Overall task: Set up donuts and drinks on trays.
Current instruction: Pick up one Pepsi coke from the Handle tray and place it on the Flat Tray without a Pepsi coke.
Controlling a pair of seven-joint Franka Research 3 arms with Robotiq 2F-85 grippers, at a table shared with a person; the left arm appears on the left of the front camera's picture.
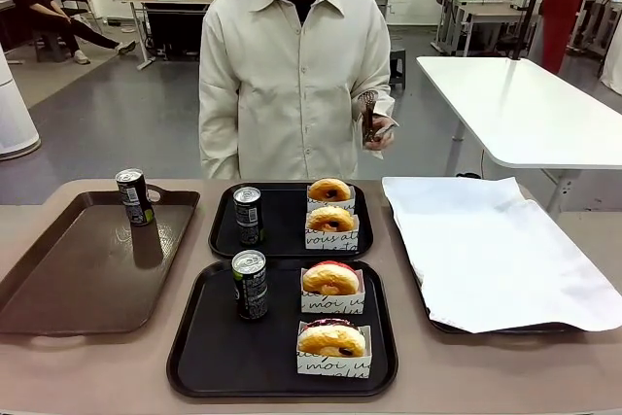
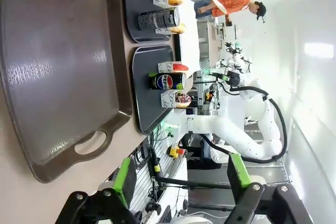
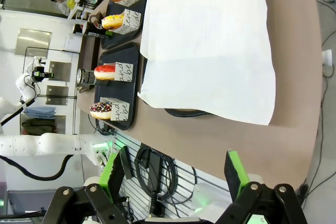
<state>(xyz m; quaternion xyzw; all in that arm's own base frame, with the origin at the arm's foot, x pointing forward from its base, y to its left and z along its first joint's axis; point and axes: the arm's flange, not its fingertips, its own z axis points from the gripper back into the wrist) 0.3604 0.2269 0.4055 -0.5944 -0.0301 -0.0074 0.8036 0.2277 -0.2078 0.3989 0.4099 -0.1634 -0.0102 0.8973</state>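
Two black trays lie mid-table. On the near tray point(image 1: 214, 347) a dark can point(image 1: 251, 285) stands left of two boxed donuts point(image 1: 330, 284) point(image 1: 332, 345). The far tray point(image 1: 287, 211) carries another can point(image 1: 248, 215) and two boxed golden donuts point(image 1: 329, 191) point(image 1: 331, 224). A third can point(image 1: 133, 196) stands on the brown tray point(image 1: 78, 269). My left gripper point(image 2: 181, 182) hangs open beyond the brown tray's point(image 2: 58, 77) handle end, holding nothing. Open as well, my right gripper point(image 3: 173, 174) sits off the table edge, with a red-iced donut point(image 3: 105, 72) and a chocolate-sprinkled donut point(image 3: 101, 110) far off.
A tray lined with white paper point(image 1: 496, 250) takes up the table's right side. At the far edge a person stands holding tongs point(image 1: 369, 123) in one hand. A white table point(image 1: 525, 104) stands behind on the right.
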